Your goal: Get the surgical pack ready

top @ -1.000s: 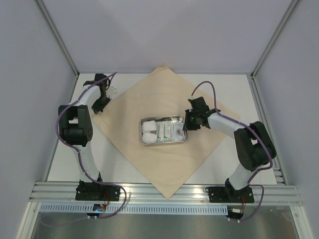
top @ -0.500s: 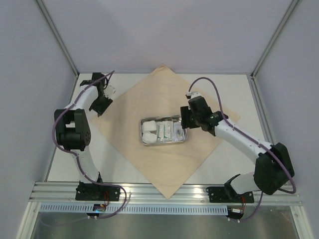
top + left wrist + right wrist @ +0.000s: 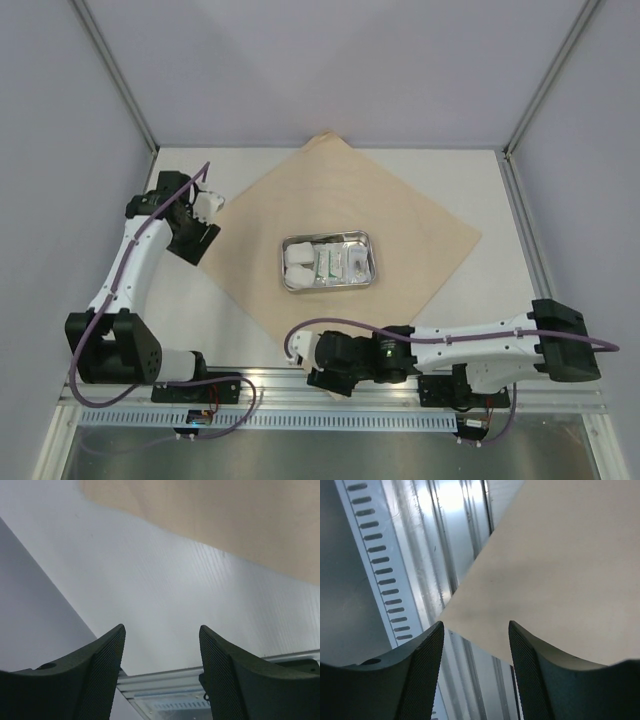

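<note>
The left gripper (image 3: 161, 628) hangs over bare white table (image 3: 480, 180) at the left corner of the tan wrap sheet (image 3: 400, 210). Its fingers (image 3: 100, 670) stand apart with nothing between them. In the left wrist view the sheet's edge runs across the top of the picture, clear of both fingertips, with a band of ribbed white table between.

The sheet lies flat, turned like a diamond, one corner pointing far, one near, one to each side. It is matte, pale tan and faintly crepe-like, with straight edges. At its middle sits the small steel tray (image 3: 330, 236), a shiny rectangle with rounded corners and a raised rim. Inside, at the left end, lie white gauze pads (image 3: 298, 265), soft and blocky. Beside them to the right are small flat packets (image 3: 325, 263), pale with a greenish tint. What fills the tray's right end is too small to tell.

The right gripper (image 3: 476, 625) is low over the sheet's near corner, its arm stretched along the near edge. Its fingers, dark with a fine-dotted texture, are spread with nothing clamped. The corner's tip lies just beyond the fingertips, over the grooved aluminium rail (image 3: 435, 540).
</note>
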`<move>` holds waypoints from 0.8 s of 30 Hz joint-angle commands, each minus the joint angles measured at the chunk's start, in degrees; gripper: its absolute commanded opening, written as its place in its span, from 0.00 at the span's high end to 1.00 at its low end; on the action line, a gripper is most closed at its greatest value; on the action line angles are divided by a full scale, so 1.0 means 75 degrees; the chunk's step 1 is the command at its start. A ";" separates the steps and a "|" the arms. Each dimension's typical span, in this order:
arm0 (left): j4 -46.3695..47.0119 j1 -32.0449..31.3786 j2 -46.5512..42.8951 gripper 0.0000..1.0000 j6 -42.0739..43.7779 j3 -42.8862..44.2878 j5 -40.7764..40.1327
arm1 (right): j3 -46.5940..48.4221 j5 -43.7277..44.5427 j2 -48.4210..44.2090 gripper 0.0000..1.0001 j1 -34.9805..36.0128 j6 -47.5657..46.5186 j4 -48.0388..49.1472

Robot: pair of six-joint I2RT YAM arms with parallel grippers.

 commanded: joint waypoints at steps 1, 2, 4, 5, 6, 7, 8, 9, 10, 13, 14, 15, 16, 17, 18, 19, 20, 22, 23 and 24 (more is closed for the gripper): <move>-0.0476 0.0019 -0.0769 0.30 -0.0265 -0.0494 0.0321 | -0.0167 0.0286 0.0349 0.43 0.0821 0.0423 0.0501; -0.0488 0.0019 -0.0899 0.30 -0.0288 -0.0739 0.0298 | -0.0202 0.0287 0.0548 0.42 0.0940 0.0482 0.0571; -0.0523 0.0019 -0.1203 0.30 -0.0323 -0.0951 0.0297 | -0.0423 0.0392 0.0725 0.41 0.1186 0.0692 0.0734; -0.0523 0.0019 -0.1275 0.30 -0.0335 -0.1115 0.0321 | -0.0517 0.0450 0.0853 0.41 0.1210 0.0751 0.0991; -0.0534 0.0019 -0.1334 0.30 -0.0382 -0.1175 0.0321 | -0.0426 0.0683 0.0947 0.41 0.1211 0.0821 0.0854; -0.0535 0.0019 -0.1450 0.30 -0.0405 -0.1233 0.0344 | -0.0343 0.0813 0.1018 0.41 0.1211 0.0810 0.0795; -0.0581 0.0019 -0.1486 0.30 -0.0429 -0.1257 0.0379 | -0.0308 0.1011 0.1088 0.41 0.1222 0.0834 0.0690; -0.0616 0.0019 -0.1568 0.30 -0.0464 -0.1257 0.0449 | -0.0249 0.1326 0.1216 0.42 0.1164 0.0880 0.0596; -0.0686 0.0019 -0.1592 0.30 -0.0487 -0.1211 0.0485 | -0.0144 0.1364 0.1299 0.42 0.1152 0.0962 0.0398; -0.0769 0.0019 -0.1720 0.30 -0.0488 -0.1094 0.0497 | -0.0038 0.1494 0.1486 0.44 0.1129 0.1080 0.0232; -0.0792 0.0019 -0.1756 0.30 -0.0488 -0.1012 0.0508 | -0.0003 0.1482 0.1545 0.44 0.1140 0.1068 0.0220; -0.0781 0.0019 -0.1756 0.30 -0.0499 -0.0988 0.0508 | 0.0044 0.1494 0.1638 0.45 0.1140 0.1068 0.0208; -0.0792 0.0019 -0.1756 0.30 -0.0488 -0.0941 0.0508 | 0.0102 0.1470 0.1837 0.46 0.1140 0.1057 0.0173; -0.0816 0.0019 -0.1756 0.30 -0.0488 -0.0871 0.0508 | 0.0242 0.1435 0.1989 0.48 0.1140 0.1045 0.0080; -0.0827 0.0019 -0.1721 0.30 -0.0488 -0.0847 0.0508 | 0.0325 0.1400 0.2119 0.50 0.1140 0.1045 -0.0014; -0.0816 0.0019 -0.1721 0.30 -0.0488 -0.0812 0.0508 | 0.0395 0.1400 0.2259 0.60 0.1140 0.1056 -0.0107; -0.0793 0.0019 -0.1709 0.30 -0.0488 -0.0800 0.0508 | 0.0465 0.1423 0.2446 0.67 0.1129 0.1080 -0.0236; -0.0769 0.0019 -0.1697 0.30 -0.0488 -0.0788 0.0508 | 0.0490 0.1633 0.2483 0.84 0.1117 0.1138 -0.0284; -0.0769 0.0019 -0.1674 0.30 -0.0488 -0.0777 0.0624 | 0.0478 0.1692 0.2390 0.88 0.1082 0.1162 -0.0296; -0.0769 0.0019 -0.1639 0.30 -0.0476 -0.0777 0.0684 | 0.0489 0.1762 0.2320 0.92 0.1035 0.1220 -0.0331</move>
